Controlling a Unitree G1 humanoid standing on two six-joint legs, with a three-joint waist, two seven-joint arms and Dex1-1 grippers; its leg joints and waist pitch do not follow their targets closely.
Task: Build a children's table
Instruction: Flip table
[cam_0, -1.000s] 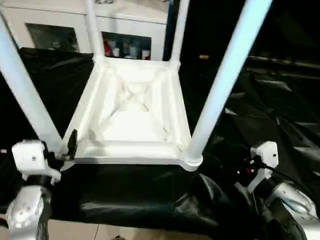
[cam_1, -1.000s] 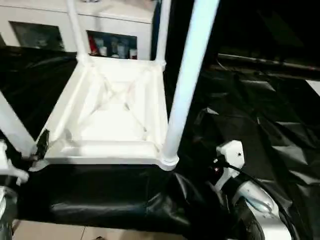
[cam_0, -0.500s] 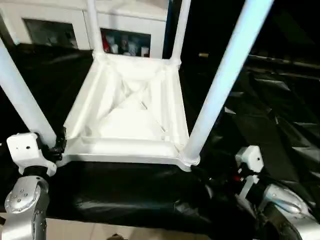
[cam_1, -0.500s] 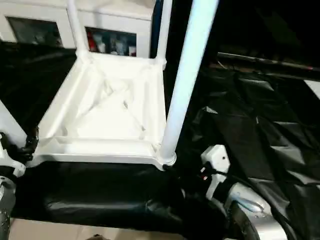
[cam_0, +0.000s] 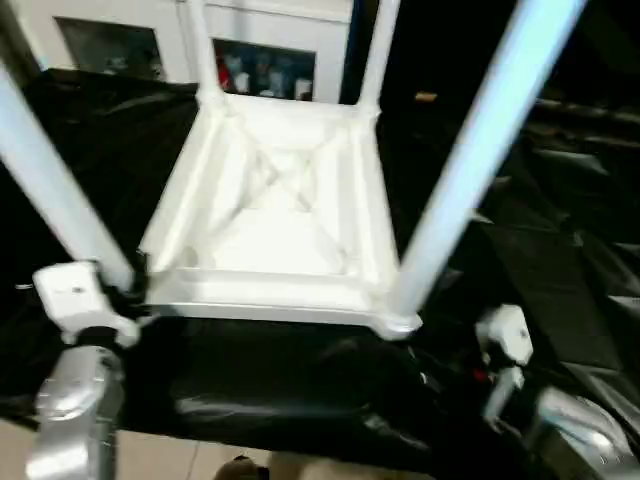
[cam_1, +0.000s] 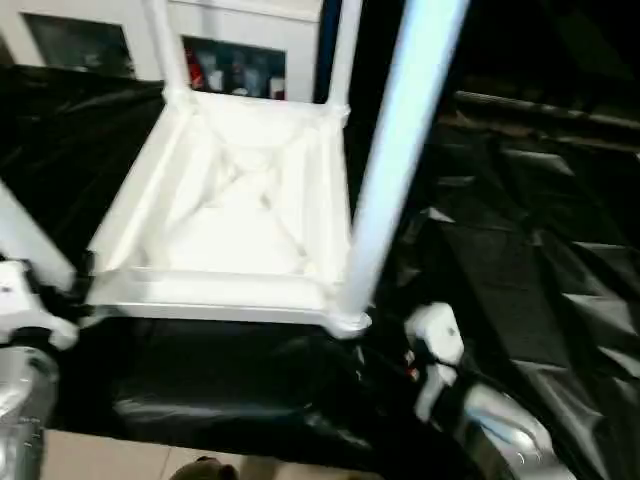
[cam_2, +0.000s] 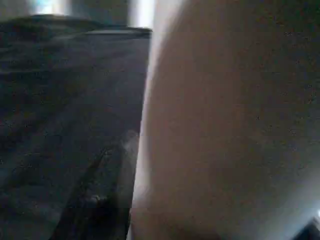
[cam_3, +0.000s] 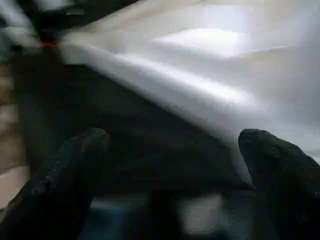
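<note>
We face the upturned white plastic ribbed tabletop (cam_0: 280, 215) with our right tool (cam_3: 165, 185) spread wide, left tool's state unclear.

One tabletop (cam_0: 280, 215), four legs (cam_0: 478, 160), one cabinet (cam_0: 255, 45).

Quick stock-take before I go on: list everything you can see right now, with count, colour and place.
Tabletop: one, white, upside down on the black sheet, ribbed underside up.
Legs: four, white, standing up from the tabletop's corners.
Black sheet: one, covering the work surface.
Cabinet: one, white with glass doors, behind the tabletop.
Floor: beige strip at the near edge.
Left gripper: black fingers at the near left corner.
Right gripper: black fingers spread apart, facing the tabletop's edge.
</note>
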